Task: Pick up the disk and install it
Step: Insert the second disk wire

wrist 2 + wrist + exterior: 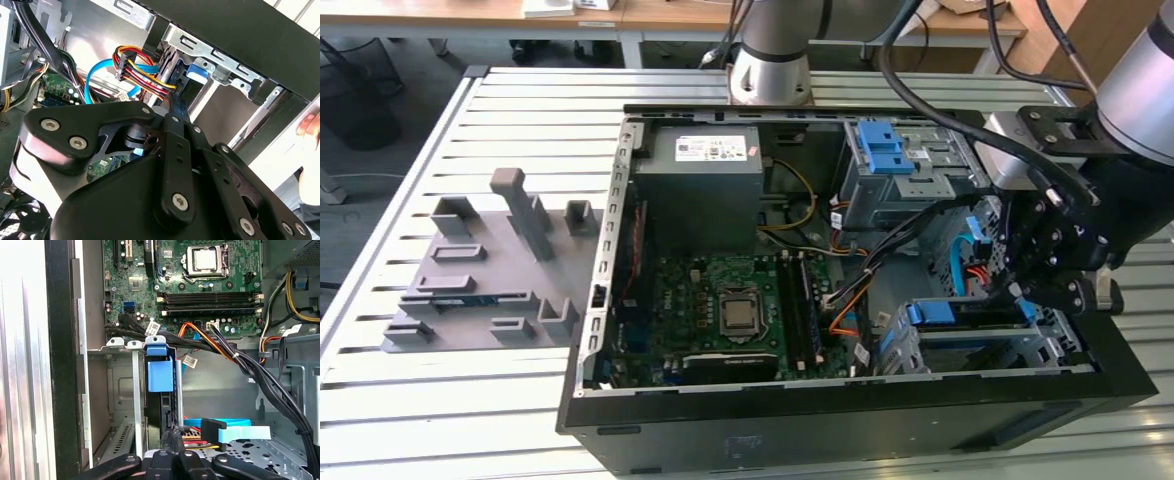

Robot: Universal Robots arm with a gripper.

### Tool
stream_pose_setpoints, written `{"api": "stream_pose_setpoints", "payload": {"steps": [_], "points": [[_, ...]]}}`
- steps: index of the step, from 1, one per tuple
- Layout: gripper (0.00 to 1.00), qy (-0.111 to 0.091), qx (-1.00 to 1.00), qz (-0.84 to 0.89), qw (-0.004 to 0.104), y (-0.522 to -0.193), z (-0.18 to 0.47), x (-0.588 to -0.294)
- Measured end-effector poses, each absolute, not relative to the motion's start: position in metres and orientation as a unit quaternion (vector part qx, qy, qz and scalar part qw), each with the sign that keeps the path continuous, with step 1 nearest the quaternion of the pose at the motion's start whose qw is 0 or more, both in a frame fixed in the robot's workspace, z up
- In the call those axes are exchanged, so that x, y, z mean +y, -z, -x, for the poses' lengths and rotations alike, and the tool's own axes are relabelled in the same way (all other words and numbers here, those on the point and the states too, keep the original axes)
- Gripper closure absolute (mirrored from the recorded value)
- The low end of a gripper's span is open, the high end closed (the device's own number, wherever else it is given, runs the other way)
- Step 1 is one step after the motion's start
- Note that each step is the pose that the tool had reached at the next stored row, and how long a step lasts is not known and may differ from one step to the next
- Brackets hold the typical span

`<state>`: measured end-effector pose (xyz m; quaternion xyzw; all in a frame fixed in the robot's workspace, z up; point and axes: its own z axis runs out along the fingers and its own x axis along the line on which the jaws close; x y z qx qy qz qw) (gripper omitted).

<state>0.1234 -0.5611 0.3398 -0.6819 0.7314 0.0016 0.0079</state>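
Note:
The disk (pixel 160 374) stands on edge in a slot of the metal drive cage (pixel 134 390) at the case's front corner; its blue carrier tab faces up and its dark body runs down the slot. In the exterior view the disk's blue frame (pixel 945 314) shows in the cage at the exterior view's lower right. My gripper (pixel 172 436) hangs just over the disk's end, fingers pressed together with nothing between them. In the second wrist view the gripper (pixel 175 106) points at the blue tab (pixel 198 70).
An open computer case (pixel 720 430) lies on a slatted table. Blue and orange-red cables (pixel 235 430) run close by the gripper. A light-blue latch (pixel 881 150) tops the upper cage. A grey fixture (pixel 480 270) sits at the exterior view's left. A person's hand (pixel 310 125) is nearby.

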Motion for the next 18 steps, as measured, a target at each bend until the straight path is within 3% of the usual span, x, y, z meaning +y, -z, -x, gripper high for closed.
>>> {"api": "stream_pose_setpoints", "payload": {"steps": [18], "points": [[0.89,-0.002,0.731,0.682,0.008,-0.352,-0.123,-0.561]]}}
